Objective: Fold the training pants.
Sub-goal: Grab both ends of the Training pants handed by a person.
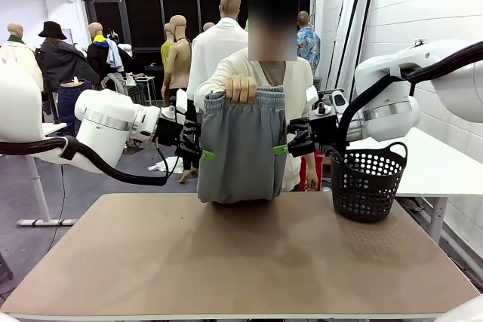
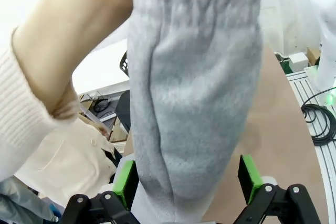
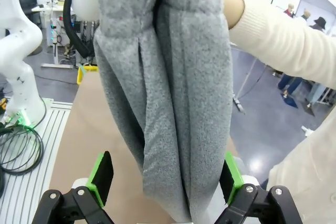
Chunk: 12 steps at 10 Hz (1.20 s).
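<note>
**Grey pants held up between two open robot claws**

At the left, the white left arm reaches in to the middle. Its black left claw (image 1: 202, 153) with green pads stands wide open, one pad on each side of the left edge of the cloth, not clamped on it.

In the middle hang the light grey soft jersey training pants (image 1: 241, 148), bunched at the gathered waistband in the person's hand (image 1: 241, 89), which comes out of a cream knitted sleeve (image 1: 219, 73). The pants hang straight down, and their lower end reaches the far edge of the plain tan worktop (image 1: 226, 262).

The black right claw (image 1: 285, 148) is also wide open, astride the right edge of the pants.

Farther right, a black perforated plastic basket (image 1: 366, 182) with a handle stands on the worktop, apart from the pants.
</note>
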Available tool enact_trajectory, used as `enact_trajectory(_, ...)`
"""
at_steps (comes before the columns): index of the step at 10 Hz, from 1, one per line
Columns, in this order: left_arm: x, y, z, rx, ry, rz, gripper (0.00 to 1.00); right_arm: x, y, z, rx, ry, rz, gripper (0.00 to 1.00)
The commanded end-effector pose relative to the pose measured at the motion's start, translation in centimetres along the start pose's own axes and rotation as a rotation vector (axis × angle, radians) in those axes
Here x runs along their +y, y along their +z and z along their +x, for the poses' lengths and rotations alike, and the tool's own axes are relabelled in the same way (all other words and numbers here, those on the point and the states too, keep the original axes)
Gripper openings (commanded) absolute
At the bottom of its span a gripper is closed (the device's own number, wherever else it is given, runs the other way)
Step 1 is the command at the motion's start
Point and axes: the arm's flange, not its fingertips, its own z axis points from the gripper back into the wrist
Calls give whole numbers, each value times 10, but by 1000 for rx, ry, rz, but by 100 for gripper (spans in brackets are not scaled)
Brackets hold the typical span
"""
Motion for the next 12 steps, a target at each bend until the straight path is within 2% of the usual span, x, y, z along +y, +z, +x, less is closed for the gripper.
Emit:
enact_trajectory(1, 0, 6, 1, -76, -15, -16, 100, -6, -3, 0, -71, 1, 1, 100)
enact_trajectory(8, 1, 9, 23, -169, 7, 46, 100, -6, -9, 13, -167, 3, -32, 100)
enact_trajectory(12, -1, 8, 31, -219, 19, 47, 100, -7, -8, 27, -215, -7, 1, 100)
